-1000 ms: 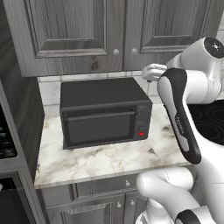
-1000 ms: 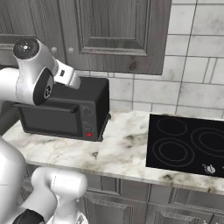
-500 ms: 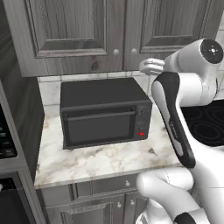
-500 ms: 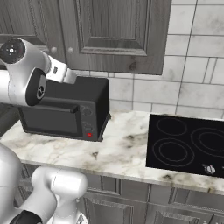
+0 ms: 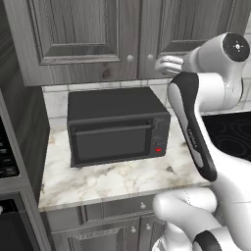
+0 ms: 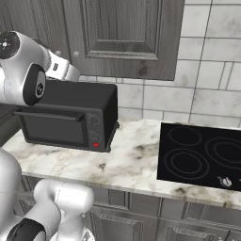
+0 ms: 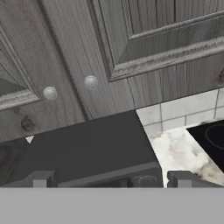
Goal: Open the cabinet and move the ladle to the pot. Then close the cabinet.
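The cabinet (image 5: 88, 34) hangs above the counter, and both of its tall grey doors are shut. Two round silver knobs (image 5: 130, 58) sit side by side at the doors' lower inner corners. In the hand view they show as the left knob (image 7: 49, 92) and the right knob (image 7: 90, 82). My gripper (image 5: 161, 64) is raised just right of the knobs and a little short of the doors, over the microwave's right end. In the hand view the gripper (image 7: 111, 181) is open wide with nothing between its fingertips. The ladle and the pot are out of view.
A black microwave (image 5: 117, 125) stands on the marble counter (image 5: 112, 181) right under the cabinet, close below my hand. A black cooktop (image 6: 202, 155) lies to the right, with bare burner rings. Grey drawer fronts (image 6: 141, 212) run below the counter. A tall dark unit (image 5: 14, 147) borders the left.
My hand has risen and moved slightly left toward the cabinet knobs, while the elbow swung up and left. The jaws stayed open and the doors stayed shut.
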### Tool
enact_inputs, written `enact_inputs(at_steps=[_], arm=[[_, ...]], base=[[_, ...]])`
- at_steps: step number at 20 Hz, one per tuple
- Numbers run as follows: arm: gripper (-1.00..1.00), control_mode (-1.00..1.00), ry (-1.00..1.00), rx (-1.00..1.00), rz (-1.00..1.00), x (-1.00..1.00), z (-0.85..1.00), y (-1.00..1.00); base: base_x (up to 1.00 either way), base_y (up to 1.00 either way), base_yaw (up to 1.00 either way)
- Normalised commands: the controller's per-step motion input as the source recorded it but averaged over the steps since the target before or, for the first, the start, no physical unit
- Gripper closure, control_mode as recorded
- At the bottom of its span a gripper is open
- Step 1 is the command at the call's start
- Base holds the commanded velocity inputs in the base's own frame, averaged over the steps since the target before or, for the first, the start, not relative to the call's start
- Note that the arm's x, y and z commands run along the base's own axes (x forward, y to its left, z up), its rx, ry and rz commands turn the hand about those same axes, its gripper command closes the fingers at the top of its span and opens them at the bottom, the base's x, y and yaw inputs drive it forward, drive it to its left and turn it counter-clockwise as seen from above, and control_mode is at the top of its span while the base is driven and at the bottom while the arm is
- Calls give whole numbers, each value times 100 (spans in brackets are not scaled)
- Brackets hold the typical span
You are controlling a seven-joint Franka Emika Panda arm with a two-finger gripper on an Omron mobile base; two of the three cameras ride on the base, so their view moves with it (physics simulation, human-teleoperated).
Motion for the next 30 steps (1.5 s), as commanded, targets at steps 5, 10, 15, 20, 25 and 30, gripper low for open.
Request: enact_inputs(at_steps=[5, 10, 15, 20, 25, 30], arm=[[-100, -100, -11, 3, -3, 8, 7, 0], [-100, -100, -1, 7, -3, 12, 15, 0], [-100, -100, 2, 3, -4, 17, 21, 11], [-100, -100, 3, 1, -3, 26, 10, 10], [-100, -100, 4, 3, 0, 33, 0, 1], [-100, -100, 1, 5, 0, 34, 0, 0]], base=[[0, 0, 0], [0, 0, 0], [0, 0, 0], [0, 0, 0], [0, 0, 0], [0, 0, 0]])
